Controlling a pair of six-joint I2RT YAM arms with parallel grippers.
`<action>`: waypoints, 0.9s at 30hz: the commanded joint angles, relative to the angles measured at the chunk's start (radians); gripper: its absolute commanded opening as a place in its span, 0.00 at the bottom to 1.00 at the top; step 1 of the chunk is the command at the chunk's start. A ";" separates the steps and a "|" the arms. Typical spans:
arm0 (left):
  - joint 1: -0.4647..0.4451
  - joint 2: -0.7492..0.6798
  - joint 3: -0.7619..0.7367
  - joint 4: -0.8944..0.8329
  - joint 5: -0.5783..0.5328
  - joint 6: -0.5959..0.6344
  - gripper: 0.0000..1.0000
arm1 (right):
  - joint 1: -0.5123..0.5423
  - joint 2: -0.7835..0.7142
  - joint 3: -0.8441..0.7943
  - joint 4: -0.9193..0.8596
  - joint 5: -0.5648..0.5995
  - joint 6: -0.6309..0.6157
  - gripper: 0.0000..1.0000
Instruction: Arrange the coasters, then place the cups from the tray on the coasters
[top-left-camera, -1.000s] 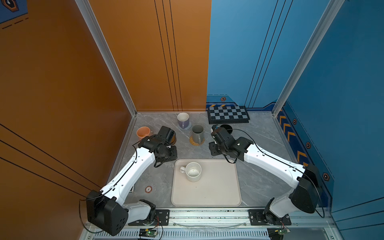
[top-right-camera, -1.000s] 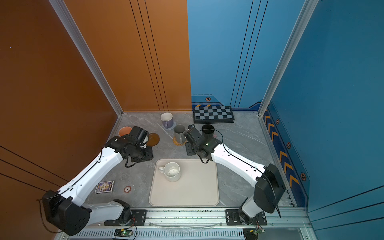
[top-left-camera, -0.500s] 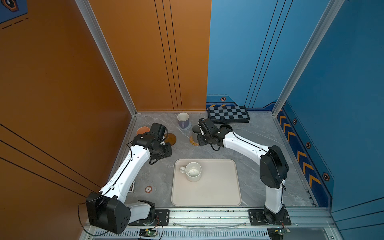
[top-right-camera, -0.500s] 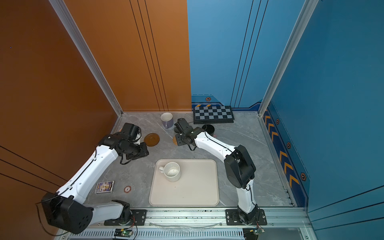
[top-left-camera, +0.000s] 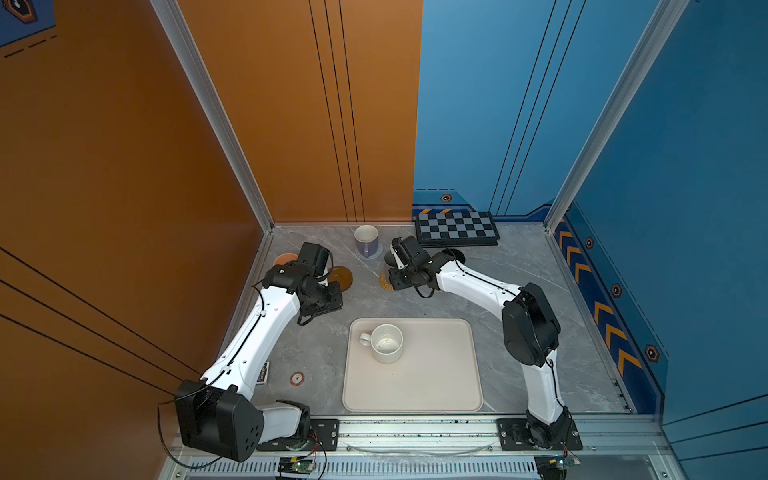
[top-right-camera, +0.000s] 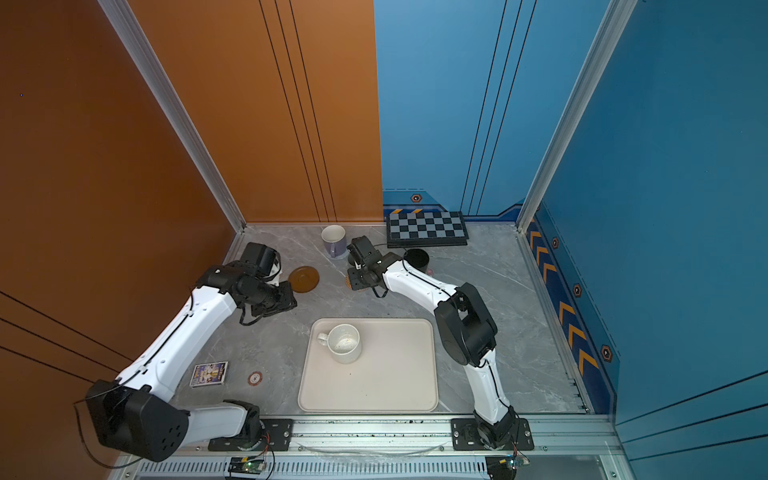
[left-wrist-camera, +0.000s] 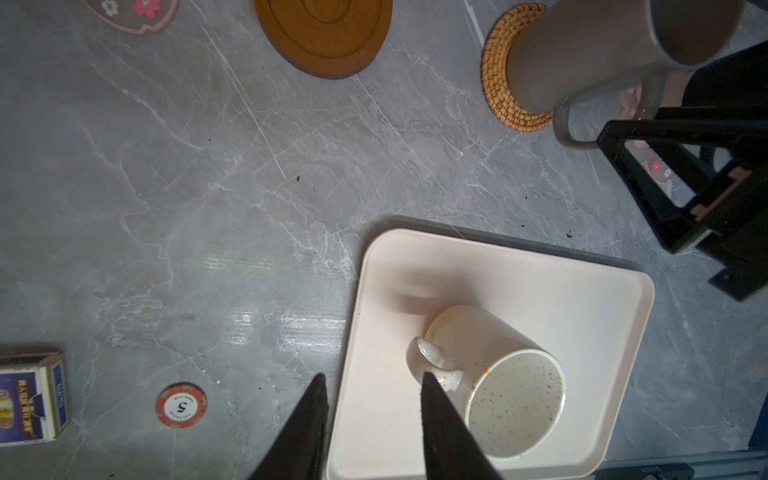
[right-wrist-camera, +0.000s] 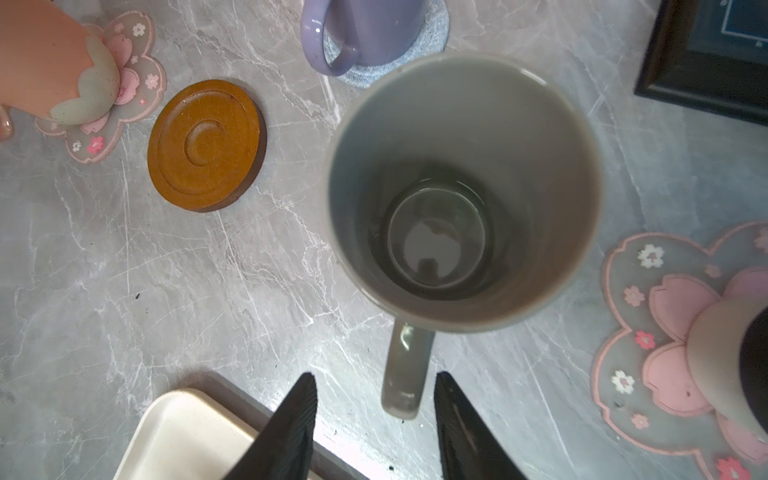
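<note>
A speckled white cup (top-left-camera: 386, 343) stands alone on the cream tray (top-left-camera: 436, 374). My left gripper (left-wrist-camera: 374, 375) hangs open over the tray's rim beside that cup's handle, holding nothing. The grey cup (right-wrist-camera: 461, 187) sits on the rattan coaster (left-wrist-camera: 498, 83). My right gripper (right-wrist-camera: 376, 375) is open, its fingers either side of the grey cup's handle (right-wrist-camera: 405, 370) without touching it. The lavender cup (top-left-camera: 366, 241) rests on the knitted coaster (right-wrist-camera: 432, 25), the peach cup (right-wrist-camera: 45, 62) and black cup (top-right-camera: 417, 258) on pink-flower coasters. The brown disc (right-wrist-camera: 205, 145) is bare.
A chequered board (top-left-camera: 456, 227) lies against the back wall. A red-and-white round chip (top-left-camera: 296, 378) and a small card box (top-right-camera: 209, 373) lie left of the tray. Walls close in the table on three sides.
The right arm folded its elbow inward and carried its gripper back and left over the grey cup. The left gripper drew back and left.
</note>
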 joint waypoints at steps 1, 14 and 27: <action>0.011 -0.006 0.018 -0.026 0.016 0.012 0.38 | 0.007 0.031 0.028 0.013 -0.022 0.016 0.48; 0.018 -0.025 0.000 -0.026 0.016 0.012 0.38 | 0.032 0.035 0.034 0.014 -0.025 0.030 0.48; 0.019 -0.044 -0.021 -0.026 0.023 0.003 0.38 | 0.037 0.039 0.041 0.012 -0.028 0.038 0.49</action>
